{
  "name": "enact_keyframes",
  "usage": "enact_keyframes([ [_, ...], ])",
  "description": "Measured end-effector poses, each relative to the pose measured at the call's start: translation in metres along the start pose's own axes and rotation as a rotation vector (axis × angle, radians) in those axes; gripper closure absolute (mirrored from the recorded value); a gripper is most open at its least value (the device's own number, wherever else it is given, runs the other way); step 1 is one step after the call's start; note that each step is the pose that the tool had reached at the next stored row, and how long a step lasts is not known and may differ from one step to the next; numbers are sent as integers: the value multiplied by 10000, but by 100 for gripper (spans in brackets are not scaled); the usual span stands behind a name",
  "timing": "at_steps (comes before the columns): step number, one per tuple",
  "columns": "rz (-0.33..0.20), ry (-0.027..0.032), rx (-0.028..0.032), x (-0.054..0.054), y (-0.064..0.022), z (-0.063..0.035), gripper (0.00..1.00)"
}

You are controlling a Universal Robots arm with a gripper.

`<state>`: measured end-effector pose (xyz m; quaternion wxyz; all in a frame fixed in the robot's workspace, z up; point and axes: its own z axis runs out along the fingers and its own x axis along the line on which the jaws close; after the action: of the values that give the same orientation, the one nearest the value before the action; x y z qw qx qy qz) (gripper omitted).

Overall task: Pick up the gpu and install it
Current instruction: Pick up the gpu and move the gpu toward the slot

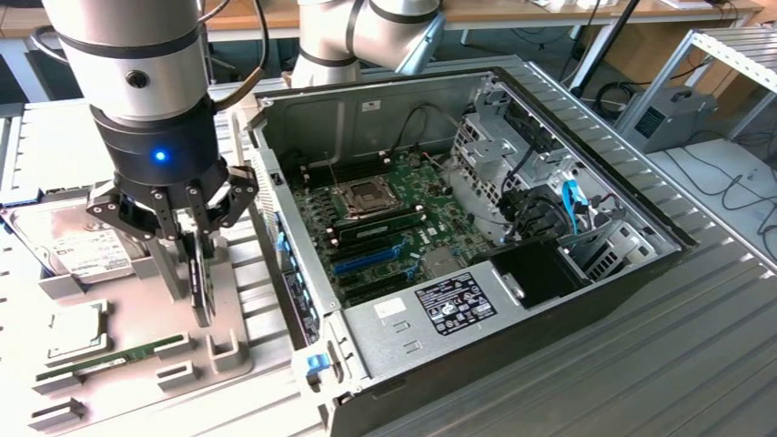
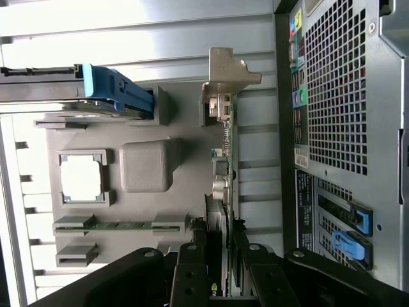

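**Gripper** [image 1: 192,250] [image 2: 220,256]: hangs outside the open computer case [image 1: 631,228] [image 2: 332,96], beside its rear panel. The jaws are drawn partway in and pinch the two faces of the gpu near its upper edge. It holds nothing else.

**Gpu** [image 1: 202,291] [image 2: 225,173]: a thin black card standing on edge, upright in the grip, just off the case's rear panel. Its silvery bracket [image 2: 229,73] is at the end away from the gripper. The lower edge is at or in its slot in the grey parts tray [image 1: 231,355] [image 2: 128,134]. Whether it is clear of that slot cannot be told.

**Same tray, farther from the case:** RAM stick [image 1: 109,357] [image 2: 121,225], standing on edge; processor [image 1: 75,330] [image 2: 82,178]; hard drive [image 1: 73,250].

**Inside the case:** motherboard [image 1: 388,218] with blue expansion slots [image 1: 364,259].

**Hazards, as judged:**
- The grip covers only a narrow strip of a long card, so the card may pivot or slip if it is swung quickly.
- The bracket could snag on the tray's holder if the lift is not straight.
- A tilted card would miss the expansion slot.
- A tilted card could also drive its bracket into the case's rear frame.
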<state>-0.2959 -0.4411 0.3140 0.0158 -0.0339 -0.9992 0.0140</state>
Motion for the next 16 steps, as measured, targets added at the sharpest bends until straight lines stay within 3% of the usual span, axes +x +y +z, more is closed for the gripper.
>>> enact_keyframes([
  [16, 0, 0, -1, 2, -2, -58, 74],
])
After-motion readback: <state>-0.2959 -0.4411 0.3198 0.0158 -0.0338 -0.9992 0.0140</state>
